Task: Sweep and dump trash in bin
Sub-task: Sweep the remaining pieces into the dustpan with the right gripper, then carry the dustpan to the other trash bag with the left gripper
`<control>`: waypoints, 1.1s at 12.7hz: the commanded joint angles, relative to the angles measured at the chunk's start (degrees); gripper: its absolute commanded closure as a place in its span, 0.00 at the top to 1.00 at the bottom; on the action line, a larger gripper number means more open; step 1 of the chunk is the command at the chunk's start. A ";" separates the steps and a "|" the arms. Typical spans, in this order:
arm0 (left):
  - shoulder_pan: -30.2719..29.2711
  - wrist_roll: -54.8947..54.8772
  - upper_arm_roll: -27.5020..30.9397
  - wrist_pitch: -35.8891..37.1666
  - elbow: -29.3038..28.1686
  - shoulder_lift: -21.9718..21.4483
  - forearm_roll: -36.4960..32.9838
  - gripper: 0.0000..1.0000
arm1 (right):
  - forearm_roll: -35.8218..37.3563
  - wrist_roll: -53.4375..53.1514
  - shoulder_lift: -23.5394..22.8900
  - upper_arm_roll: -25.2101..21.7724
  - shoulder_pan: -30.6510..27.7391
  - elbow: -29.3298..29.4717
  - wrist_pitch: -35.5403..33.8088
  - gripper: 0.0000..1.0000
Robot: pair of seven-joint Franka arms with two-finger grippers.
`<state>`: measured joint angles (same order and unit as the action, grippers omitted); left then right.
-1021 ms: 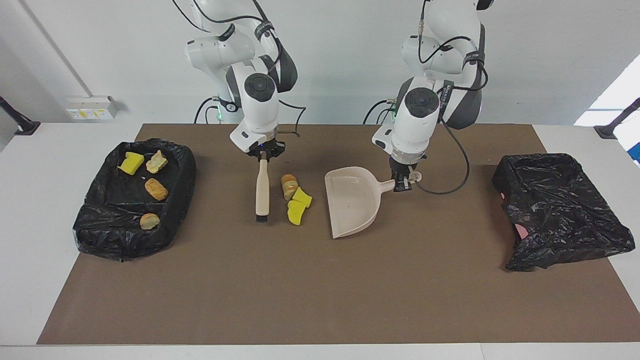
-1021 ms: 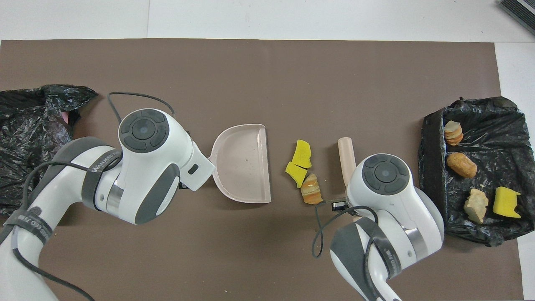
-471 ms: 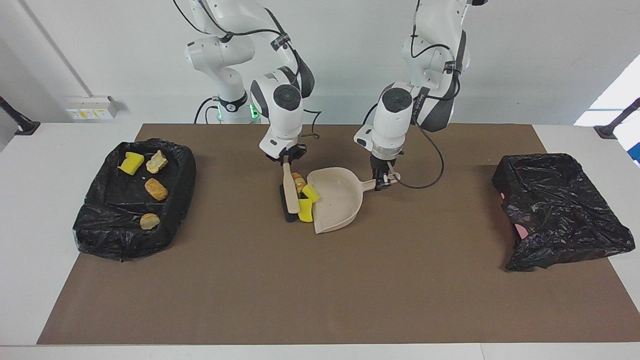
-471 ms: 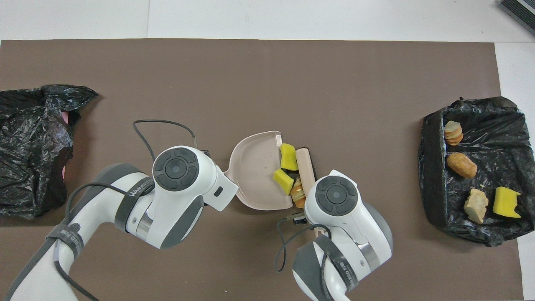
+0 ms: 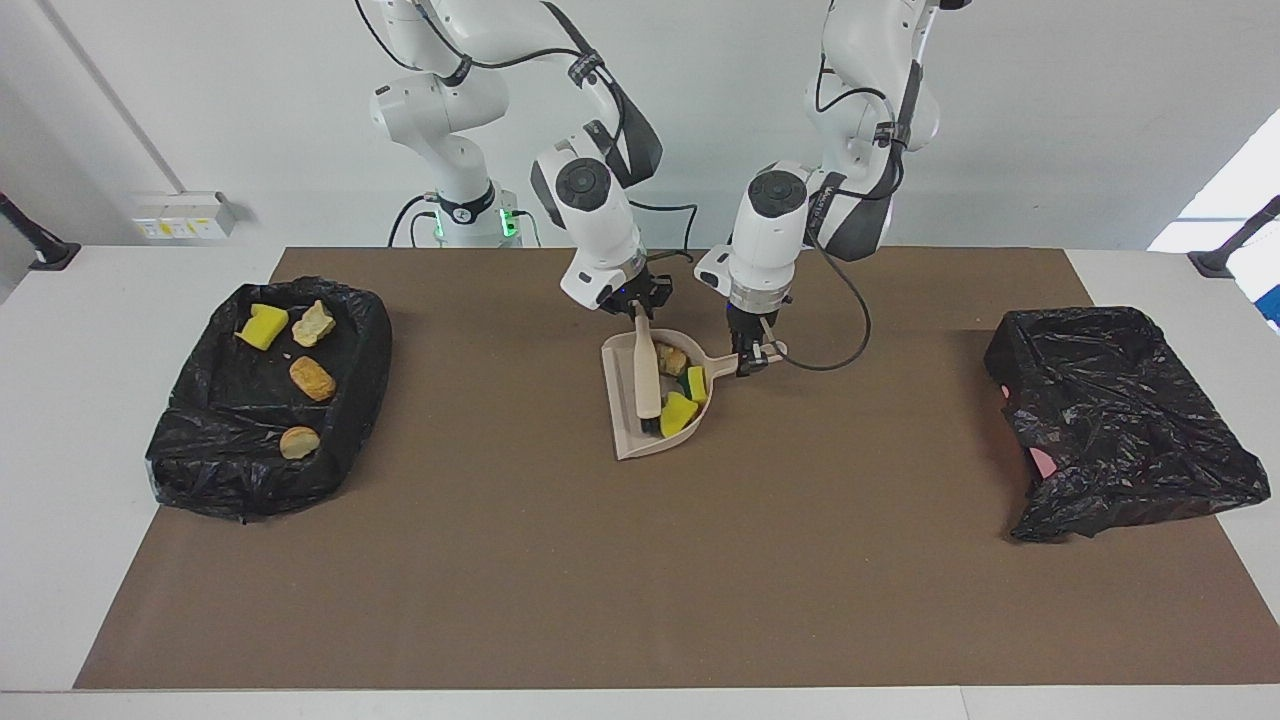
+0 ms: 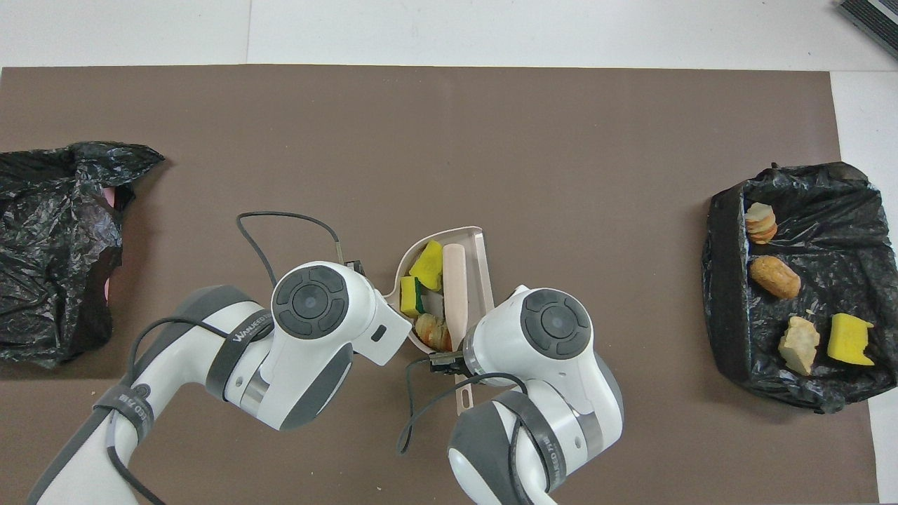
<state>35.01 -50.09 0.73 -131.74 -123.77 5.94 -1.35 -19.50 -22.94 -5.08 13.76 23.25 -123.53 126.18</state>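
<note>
A white bench carries a wide brown mat that covers most of its top, leaving bare white margins at both ends. A plain white wall rises at the robots' end. A pale socket box with yellow labels sits low on it. Black clamp arms stand at both bench corners. Bright daylight shows at one edge.

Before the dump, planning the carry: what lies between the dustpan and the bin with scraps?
Only bare brown mat lies between the dustpan and the bin; the facing view shows it, and the overhead view agrees.
</note>
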 commanded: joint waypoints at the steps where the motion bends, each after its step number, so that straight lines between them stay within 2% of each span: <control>1: -1.95 0.96 0.42 -4.74 -2.70 -1.11 -0.14 0.00 | 0.24 -0.70 4.26 -0.39 -1.36 1.18 -7.67 0.00; 3: -5.03 -1.13 0.33 -5.19 -1.57 0.12 3.52 0.00 | 6.20 -3.33 8.22 -0.31 -3.64 1.71 -14.35 0.00; 6: -9.68 -12.46 0.50 -4.05 1.60 1.88 11.53 0.00 | 10.08 -9.73 13.76 0.21 -2.86 1.80 -22.89 0.00; 8: -12.59 -14.32 0.33 -2.04 3.26 1.88 11.81 0.00 | 8.79 -10.64 14.13 0.83 -2.68 1.36 -22.04 0.00; 9: -13.82 -15.81 0.33 -0.46 4.58 2.06 12.77 0.00 | 7.64 -11.25 13.96 2.57 -2.16 1.10 -21.51 0.00; 10: -15.57 -18.18 0.33 1.03 5.90 2.06 14.78 0.00 | 6.41 -12.73 13.17 3.11 0.46 0.49 -20.28 0.00; 12: -19.88 -24.58 0.33 4.11 8.54 2.06 19.43 0.00 | 5.96 -19.40 10.80 3.12 6.26 -2.50 -12.58 0.00; 14: -23.49 -33.11 0.42 4.47 8.98 1.97 26.90 0.00 | 5.96 -21.18 6.15 3.12 9.17 -2.86 -7.46 0.00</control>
<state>14.55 -76.90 1.64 -129.18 -116.48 7.51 20.30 -12.68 -42.82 4.53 16.94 31.29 -125.98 114.90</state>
